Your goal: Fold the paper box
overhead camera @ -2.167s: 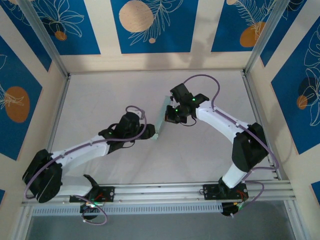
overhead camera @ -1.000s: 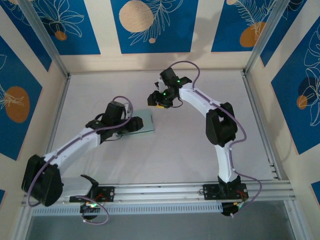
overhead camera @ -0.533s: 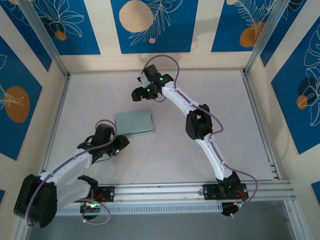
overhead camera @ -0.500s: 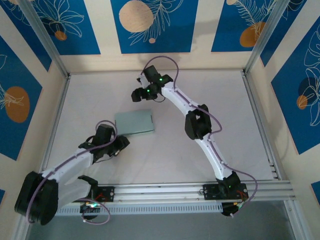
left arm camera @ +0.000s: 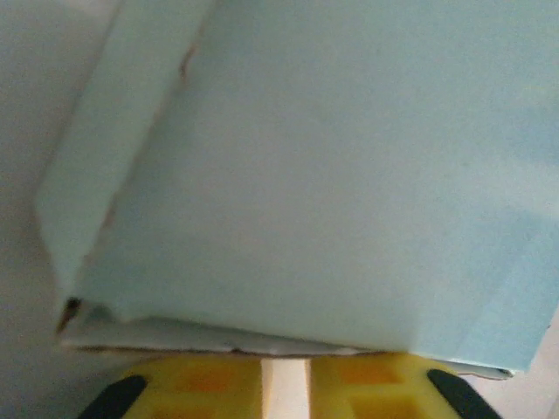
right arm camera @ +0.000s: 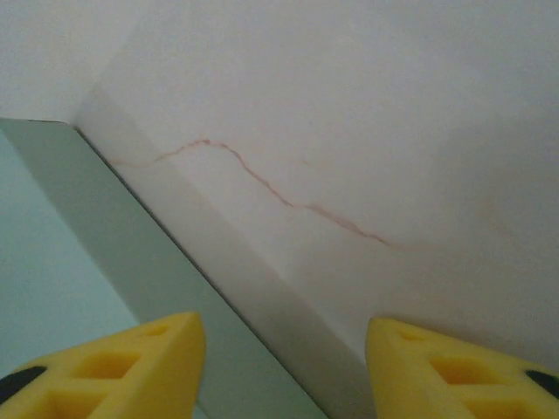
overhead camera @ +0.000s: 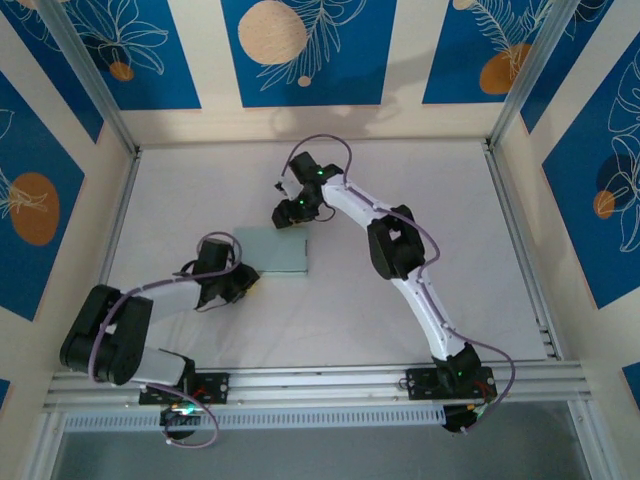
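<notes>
Quite flat, pale grey-green paper box

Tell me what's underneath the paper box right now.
The paper box lies flat on the white table, which shows beside it. Anything that might sit beneath is covered by the card, so I cannot tell.

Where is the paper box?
From above, the paper box lies flat left of centre, between the left gripper near its front corner and the right gripper behind it.
</notes>
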Robot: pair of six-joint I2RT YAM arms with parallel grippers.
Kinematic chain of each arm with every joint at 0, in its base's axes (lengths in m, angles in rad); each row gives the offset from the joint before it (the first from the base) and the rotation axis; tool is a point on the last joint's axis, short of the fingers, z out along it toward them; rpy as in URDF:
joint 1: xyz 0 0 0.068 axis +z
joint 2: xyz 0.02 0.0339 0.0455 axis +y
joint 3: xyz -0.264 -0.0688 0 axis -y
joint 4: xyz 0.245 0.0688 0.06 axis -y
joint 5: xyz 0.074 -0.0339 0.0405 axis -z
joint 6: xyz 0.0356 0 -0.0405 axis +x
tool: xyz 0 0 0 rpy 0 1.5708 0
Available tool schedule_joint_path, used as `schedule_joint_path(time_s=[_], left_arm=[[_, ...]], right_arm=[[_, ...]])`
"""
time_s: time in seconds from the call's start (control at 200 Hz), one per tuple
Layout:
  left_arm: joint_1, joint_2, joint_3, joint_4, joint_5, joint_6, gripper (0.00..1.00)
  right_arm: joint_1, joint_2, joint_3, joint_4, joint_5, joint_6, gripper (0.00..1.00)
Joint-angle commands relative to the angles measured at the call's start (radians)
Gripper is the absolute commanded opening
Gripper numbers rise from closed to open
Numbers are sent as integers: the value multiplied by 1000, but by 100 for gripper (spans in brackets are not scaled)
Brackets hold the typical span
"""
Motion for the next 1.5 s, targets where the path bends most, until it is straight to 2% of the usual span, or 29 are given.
schedule_joint_path(time_s=[0.0,0.085,0.185,0.275,0.4,0.635,0.755,0.87,0.955,1.03,1.176,1.236,1.306,1.351,1.411,1.496], left_arm=[[29,100,89,305,-113,31,15],[31,108,139,245,-107,75,11],[31,151,227,159,-43,133,9],[31,217,307,74,23,150,8],[27,309,365,67,128,130,6],[-9,321,396,67,186,145,6],[-12,279,433,-23,183,186,6],[-14,252,465,-66,200,199,8],[-21,241,469,-79,229,180,11],[-20,205,467,-100,238,221,20],[-19,120,586,-353,79,564,59],[-20,108,631,-409,56,720,75],[-19,112,657,-444,-4,816,92],[-19,136,689,-484,-56,873,98],[-19,190,744,-544,-102,929,100],[-8,259,793,-571,-78,944,100]], right_arm=[[70,-136,-215,-43,-22,-24,52],[95,-256,-388,32,32,5,51],[140,-371,-548,94,89,23,51],[191,-409,-602,81,143,24,51],[241,-409,-644,67,203,56,51],[223,-419,-706,154,207,277,53],[203,-463,-768,219,215,379,53],[158,-516,-864,333,142,467,53],[131,-546,-906,354,155,491,57],[107,-572,-925,334,191,465,61],[52,-671,-997,345,147,452,67],[42,-729,-1034,359,138,446,71],[37,-787,-1075,369,143,442,74],[36,-811,-1094,376,142,452,76],[38,-826,-1117,390,119,494,76],[57,-824,-1141,440,63,601,72]])
